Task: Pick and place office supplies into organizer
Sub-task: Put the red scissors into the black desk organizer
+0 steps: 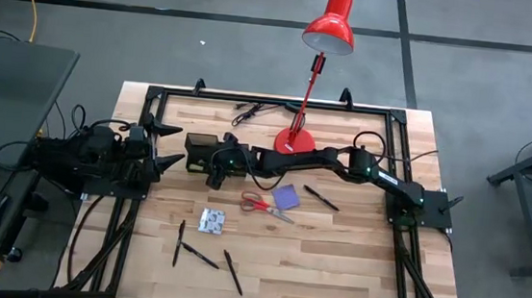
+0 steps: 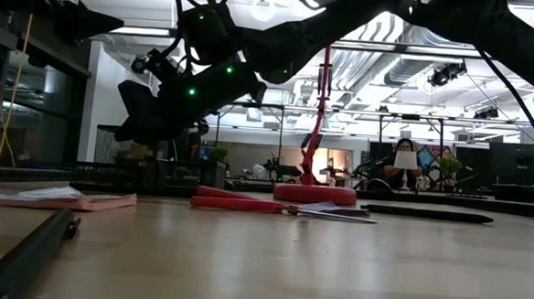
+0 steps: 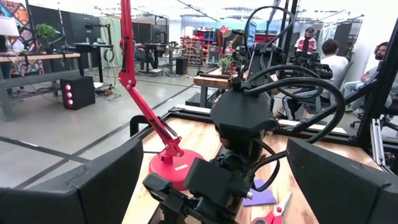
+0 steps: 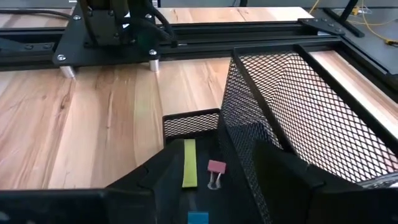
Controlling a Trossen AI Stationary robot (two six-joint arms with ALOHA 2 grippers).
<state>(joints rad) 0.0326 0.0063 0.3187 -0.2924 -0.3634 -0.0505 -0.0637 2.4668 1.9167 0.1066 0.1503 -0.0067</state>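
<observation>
The black mesh organizer stands left of centre on the table. My right gripper hangs open right over it. In the right wrist view its fingers stand on either side of the mesh wall between cup and tray. The tray holds a yellow strip and a pink clip. Red-handled scissors, the purple pad, the patterned packet and several black pens lie flat on the wood. My left gripper waits open, just left of the organizer.
A red desk lamp stands with its round base behind the right arm and its head beyond the far edge. A black cable lies near the far rail. A black frame borders the table. People sit in the room beyond.
</observation>
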